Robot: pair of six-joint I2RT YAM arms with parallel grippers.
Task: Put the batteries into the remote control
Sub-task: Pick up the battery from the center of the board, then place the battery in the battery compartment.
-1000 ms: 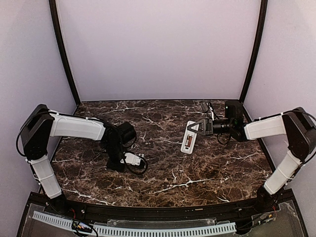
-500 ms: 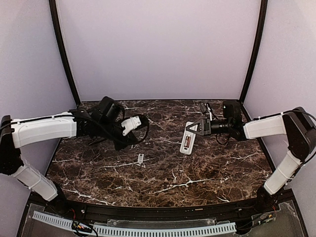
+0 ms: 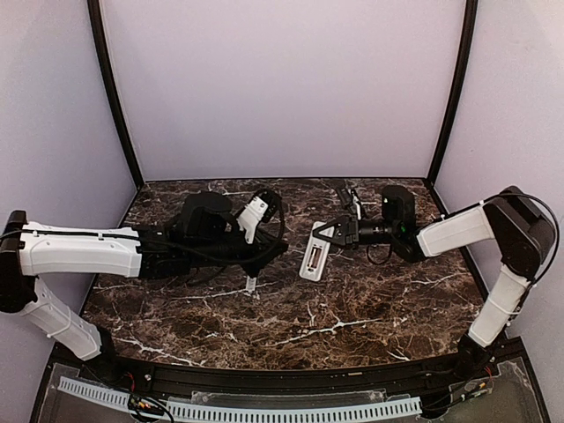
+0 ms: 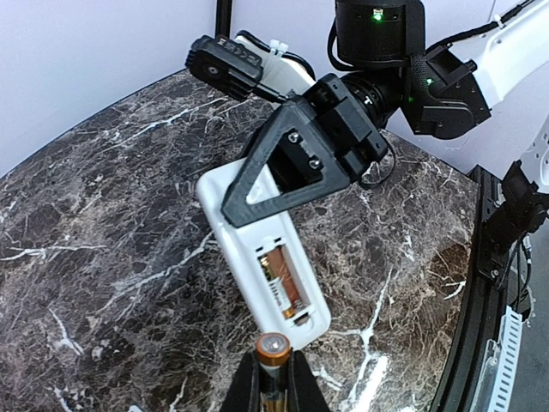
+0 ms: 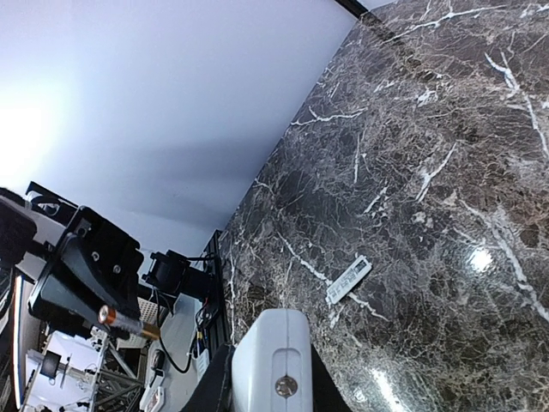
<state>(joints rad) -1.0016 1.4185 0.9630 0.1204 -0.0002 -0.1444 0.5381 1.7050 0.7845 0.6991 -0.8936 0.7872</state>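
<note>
Swinging inward since half a second ago, my left gripper [image 4: 273, 390] is clamped on a battery [image 4: 274, 352], its end pointing forward. Just ahead of it hangs the remote control [image 4: 257, 257], tilted, with its open recess turned toward me, I judge so that the cell can slide in. Beyond, my right gripper [image 4: 296, 163] is closed on the remote's far end, steadying it for me.
</note>
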